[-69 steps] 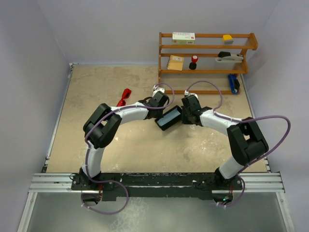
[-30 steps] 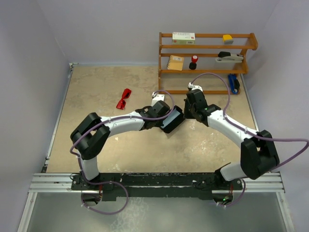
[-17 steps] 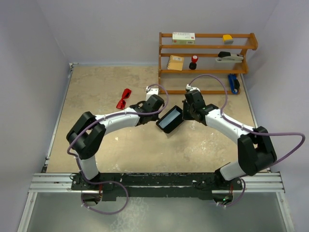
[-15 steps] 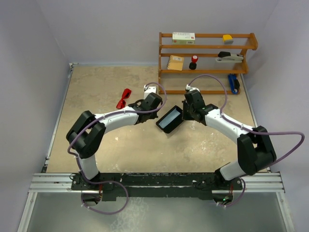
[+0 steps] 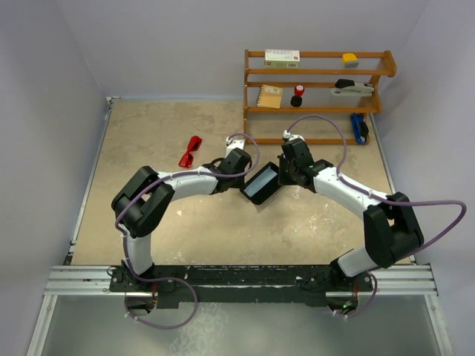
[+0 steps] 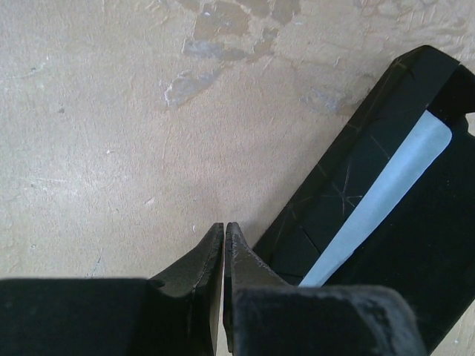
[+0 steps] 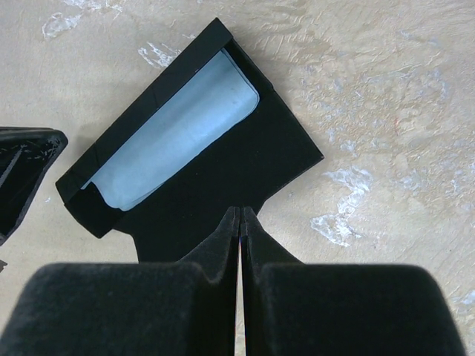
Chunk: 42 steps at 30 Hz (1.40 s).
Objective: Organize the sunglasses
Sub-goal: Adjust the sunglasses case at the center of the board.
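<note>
Two claws, both pinched closed: left gripper (image 6: 224, 226) empty beside the unfolded black case (image 7: 223, 174), right gripper (image 7: 239, 211) at its flap. Red sunglasses (image 5: 191, 151) lay well apart to the left. I judged the case not ready yet, nudging it next

The right gripper (image 7: 239, 215) is pointing down at the tabletop, its two black fingers (image 7: 211, 248) pressing together so that only a hairline seam is showing between them. Their tips are hovering over the near edge of an open, black oblong case (image 7: 252, 159); whether they are touching it is unclear. The case is lying flat just ahead of the tips, running diagonally from ahead down to the left. A light blue folded cloth (image 7: 174, 130) is sitting inside its tray, ahead and left of the tips. Far to the left, the black left gripper (image 7: 33, 167) is coming into view beside the case's low corner. The beige mottled tabletop (image 7: 393, 111) is showing white scuffs to the right.
</note>
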Each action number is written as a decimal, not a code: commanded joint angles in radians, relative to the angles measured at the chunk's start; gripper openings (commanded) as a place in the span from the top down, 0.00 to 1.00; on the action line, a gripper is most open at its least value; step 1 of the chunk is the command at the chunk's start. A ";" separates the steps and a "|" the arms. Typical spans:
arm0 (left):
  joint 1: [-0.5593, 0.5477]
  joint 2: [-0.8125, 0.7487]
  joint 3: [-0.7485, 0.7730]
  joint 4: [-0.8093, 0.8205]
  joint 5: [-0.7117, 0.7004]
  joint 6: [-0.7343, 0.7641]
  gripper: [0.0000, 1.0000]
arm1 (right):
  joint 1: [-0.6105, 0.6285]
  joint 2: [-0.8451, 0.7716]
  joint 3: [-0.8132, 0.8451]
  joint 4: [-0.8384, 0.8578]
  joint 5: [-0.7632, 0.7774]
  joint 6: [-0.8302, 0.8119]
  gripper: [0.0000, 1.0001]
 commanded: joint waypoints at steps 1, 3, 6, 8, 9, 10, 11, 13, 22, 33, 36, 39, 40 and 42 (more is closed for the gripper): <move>-0.014 -0.017 -0.027 0.050 0.019 0.002 1.00 | 0.003 -0.008 0.029 0.008 -0.004 -0.017 1.00; -0.029 -0.029 -0.039 0.043 0.012 0.001 1.00 | 0.004 -0.006 0.028 0.008 -0.005 -0.017 1.00; -0.061 -0.049 -0.058 0.036 -0.005 -0.007 1.00 | 0.004 -0.002 0.024 0.014 -0.011 -0.017 1.00; -0.083 -0.058 -0.066 0.037 -0.009 -0.020 1.00 | 0.005 0.001 0.018 0.018 -0.014 -0.018 1.00; -0.094 -0.060 -0.068 0.037 -0.010 -0.029 1.00 | 0.004 0.002 0.016 0.020 -0.017 -0.018 1.00; -0.106 -0.064 -0.071 0.037 -0.017 -0.036 1.00 | 0.004 0.003 0.014 0.021 -0.018 -0.019 1.00; -0.118 -0.068 -0.075 0.041 -0.021 -0.044 1.00 | 0.004 0.003 0.013 0.021 -0.019 -0.020 1.00; -0.140 -0.072 -0.076 0.041 -0.025 -0.061 1.00 | 0.004 0.003 0.009 0.022 -0.020 -0.020 1.00; -0.188 -0.111 -0.093 0.040 -0.044 -0.108 1.00 | 0.004 -0.013 0.006 0.013 -0.009 -0.024 1.00; -0.188 -0.186 -0.069 -0.071 -0.171 -0.112 1.00 | 0.009 -0.029 0.025 0.002 0.010 -0.045 1.00; -0.146 -0.222 -0.076 -0.092 -0.159 -0.108 1.00 | 0.012 -0.012 0.048 -0.008 -0.021 -0.037 0.96; -0.082 -0.269 -0.096 -0.099 -0.151 -0.107 0.95 | 0.031 0.008 0.064 0.000 -0.027 -0.036 0.94; -0.059 -0.284 -0.103 -0.101 -0.146 -0.102 0.91 | 0.037 0.016 0.067 0.003 -0.030 -0.032 0.93; -0.012 -0.312 -0.108 -0.111 -0.151 -0.083 0.82 | 0.050 0.026 0.079 0.003 -0.039 -0.020 0.91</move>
